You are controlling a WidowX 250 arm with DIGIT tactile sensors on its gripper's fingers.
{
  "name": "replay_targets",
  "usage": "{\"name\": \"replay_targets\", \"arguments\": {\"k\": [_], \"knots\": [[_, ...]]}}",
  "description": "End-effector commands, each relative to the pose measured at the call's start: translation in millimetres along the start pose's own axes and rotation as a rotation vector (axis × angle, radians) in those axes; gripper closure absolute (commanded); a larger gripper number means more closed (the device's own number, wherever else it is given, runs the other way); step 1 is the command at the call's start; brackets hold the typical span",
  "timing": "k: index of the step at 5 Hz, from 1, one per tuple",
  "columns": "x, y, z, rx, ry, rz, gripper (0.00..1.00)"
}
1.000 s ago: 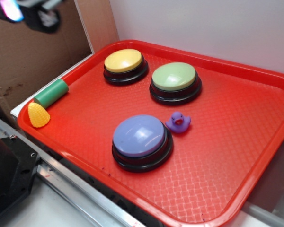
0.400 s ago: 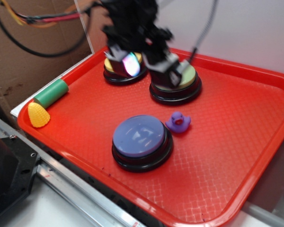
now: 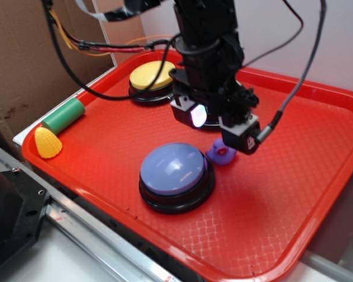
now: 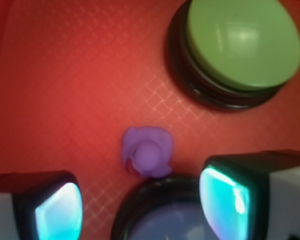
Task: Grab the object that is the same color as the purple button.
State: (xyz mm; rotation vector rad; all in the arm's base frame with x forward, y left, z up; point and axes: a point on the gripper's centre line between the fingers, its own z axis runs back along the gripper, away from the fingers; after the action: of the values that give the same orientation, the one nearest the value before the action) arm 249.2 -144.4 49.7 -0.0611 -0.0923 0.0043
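The object is a tiny purple duck (image 3: 220,155), standing on the red tray (image 3: 294,176) just right of the purple button (image 3: 173,169). My gripper (image 3: 216,126) hangs open above the duck, and one finger hides the duck's top in the exterior view. In the wrist view the duck (image 4: 146,152) lies just beyond the gap of my gripper (image 4: 142,205), and its beak points toward the left finger. The purple button (image 4: 160,222) fills the bottom of the wrist view between the two lit fingertips (image 4: 57,212). Nothing is held.
The green button (image 4: 242,45) sits beyond the duck and is mostly hidden behind my arm in the exterior view. A yellow button (image 3: 144,75) stands at the tray's back left. A green cylinder (image 3: 63,116) and a yellow corn piece (image 3: 47,143) rest at the left rim.
My arm came in from the upper left, passed over the back buttons, and now hangs lower over the duck. The duck and the buttons have not moved.
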Motion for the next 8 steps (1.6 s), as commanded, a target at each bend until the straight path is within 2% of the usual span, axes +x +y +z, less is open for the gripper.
{"name": "replay_targets", "arguments": {"k": [1,2,3,4,5,6,7,8], "knots": [[14.1,-9.5,-15.9,0.035,-0.022,0.015,0.0],[17.4,-10.1,-24.2,0.033,-0.012,0.005,0.02],[19.3,-7.0,-29.0,0.053,-0.011,0.026,0.53],[17.3,-7.8,-26.0,0.066,-0.022,0.049,1.0],[14.3,-7.0,-15.2,0.053,-0.012,0.036,1.0],[16.7,-2.4,21.7,0.031,0.068,0.022,1.0],[12.6,10.8,67.6,-0.001,0.106,0.037,1.0],[1.1,30.0,113.2,-0.043,0.052,0.102,1.0]]}}
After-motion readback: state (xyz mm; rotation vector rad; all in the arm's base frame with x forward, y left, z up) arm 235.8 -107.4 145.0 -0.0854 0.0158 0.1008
